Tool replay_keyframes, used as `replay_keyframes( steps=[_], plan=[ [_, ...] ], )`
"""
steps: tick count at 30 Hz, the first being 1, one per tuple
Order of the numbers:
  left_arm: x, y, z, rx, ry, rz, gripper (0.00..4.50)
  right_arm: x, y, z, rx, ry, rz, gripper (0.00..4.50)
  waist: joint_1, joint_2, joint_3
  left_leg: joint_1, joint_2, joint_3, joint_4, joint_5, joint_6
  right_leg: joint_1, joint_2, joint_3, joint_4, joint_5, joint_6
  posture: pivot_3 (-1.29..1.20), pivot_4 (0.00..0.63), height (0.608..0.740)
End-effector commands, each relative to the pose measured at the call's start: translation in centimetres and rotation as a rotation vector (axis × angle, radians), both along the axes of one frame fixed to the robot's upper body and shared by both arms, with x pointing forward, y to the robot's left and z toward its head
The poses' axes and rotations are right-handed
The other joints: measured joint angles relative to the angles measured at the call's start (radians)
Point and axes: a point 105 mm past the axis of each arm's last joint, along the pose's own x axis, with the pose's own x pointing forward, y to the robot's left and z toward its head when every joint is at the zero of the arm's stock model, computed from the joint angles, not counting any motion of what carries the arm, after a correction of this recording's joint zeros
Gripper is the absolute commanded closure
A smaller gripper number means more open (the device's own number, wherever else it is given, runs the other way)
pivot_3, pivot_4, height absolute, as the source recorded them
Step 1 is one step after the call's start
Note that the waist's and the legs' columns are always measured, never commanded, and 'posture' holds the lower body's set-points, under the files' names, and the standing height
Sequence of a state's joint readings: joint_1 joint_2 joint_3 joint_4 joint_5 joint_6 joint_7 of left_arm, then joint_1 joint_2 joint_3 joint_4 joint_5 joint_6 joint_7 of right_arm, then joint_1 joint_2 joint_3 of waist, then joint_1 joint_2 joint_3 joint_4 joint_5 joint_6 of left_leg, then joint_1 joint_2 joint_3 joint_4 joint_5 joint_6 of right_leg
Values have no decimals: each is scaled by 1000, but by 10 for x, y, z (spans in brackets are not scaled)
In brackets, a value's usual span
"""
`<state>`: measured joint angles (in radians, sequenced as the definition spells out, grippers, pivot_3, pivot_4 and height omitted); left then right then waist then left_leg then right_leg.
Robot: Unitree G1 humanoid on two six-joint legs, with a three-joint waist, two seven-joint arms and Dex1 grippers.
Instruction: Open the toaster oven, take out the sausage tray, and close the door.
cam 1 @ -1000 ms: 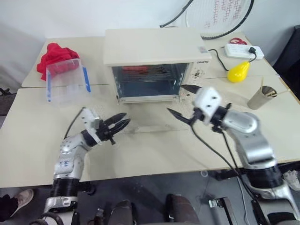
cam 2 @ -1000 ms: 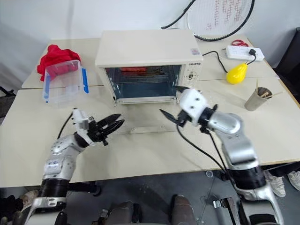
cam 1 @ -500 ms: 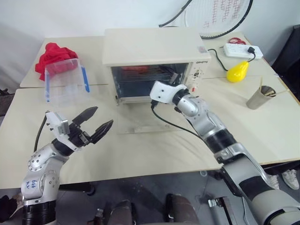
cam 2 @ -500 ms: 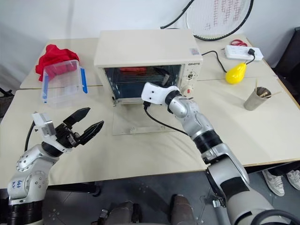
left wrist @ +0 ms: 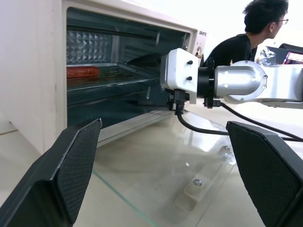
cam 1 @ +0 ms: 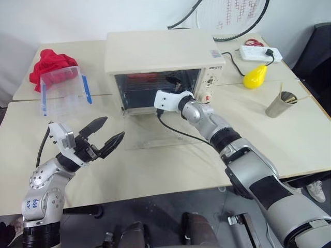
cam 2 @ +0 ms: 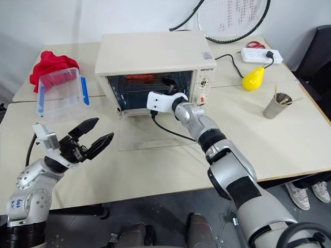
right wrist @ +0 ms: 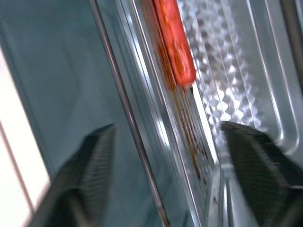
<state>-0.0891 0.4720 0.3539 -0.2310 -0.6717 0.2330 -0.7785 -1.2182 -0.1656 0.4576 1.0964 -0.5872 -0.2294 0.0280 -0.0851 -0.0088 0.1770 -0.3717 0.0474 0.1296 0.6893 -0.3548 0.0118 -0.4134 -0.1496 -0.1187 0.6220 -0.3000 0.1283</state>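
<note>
The left end effector [cam 1: 103, 138] is hovering over the near part of the worktop [cam 1: 170, 165] with its two black fingers spread wide and nothing between them. Just ahead of it and to its right, the door [cam 1: 155, 135] is lying folded down flat on the worktop, its glass facing up. Farther on, the right end effector [right wrist: 165, 142] is reaching over the lowered door into the mouth of the toaster oven [cam 1: 160, 67], its fingers standing apart on either side of the near edge of the sausage tray [right wrist: 189, 113]; whether they are touching the tray cannot be told. The tray is sitting inside the oven on a wire rack, directly in front of the right end effector, with the red sausage [right wrist: 174, 42] lying on it toward the back. To the left of the left end effector and beyond it, a clear plastic box [cam 1: 61, 93] with blue clips is standing beside a red cloth [cam 1: 47, 61].
</note>
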Motion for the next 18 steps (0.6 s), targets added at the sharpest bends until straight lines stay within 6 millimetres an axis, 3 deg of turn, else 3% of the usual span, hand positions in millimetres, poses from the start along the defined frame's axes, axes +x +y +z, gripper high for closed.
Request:
replay_keyframes(
  steps=[1,7,18],
  plan=[
    [0,-3,11,-11,-42,-23,0,-3,11,21,15,-71,42,2311,-1,0,0,0,0,-1,0,0,0,0,0,0,0,0,0,0,150,740],
    [13,-8,15,-5,-49,-68,0,-3,10,26,7,-94,51,4379,-1,0,0,0,0,-3,0,0,0,0,0,0,0,0,0,0,150,740],
    [55,-21,45,-36,-106,-120,0,-9,12,47,8,-155,100,4479,-3,0,0,-2,0,-6,-1,1,-1,0,0,-4,0,0,0,0,150,740]
  ],
)
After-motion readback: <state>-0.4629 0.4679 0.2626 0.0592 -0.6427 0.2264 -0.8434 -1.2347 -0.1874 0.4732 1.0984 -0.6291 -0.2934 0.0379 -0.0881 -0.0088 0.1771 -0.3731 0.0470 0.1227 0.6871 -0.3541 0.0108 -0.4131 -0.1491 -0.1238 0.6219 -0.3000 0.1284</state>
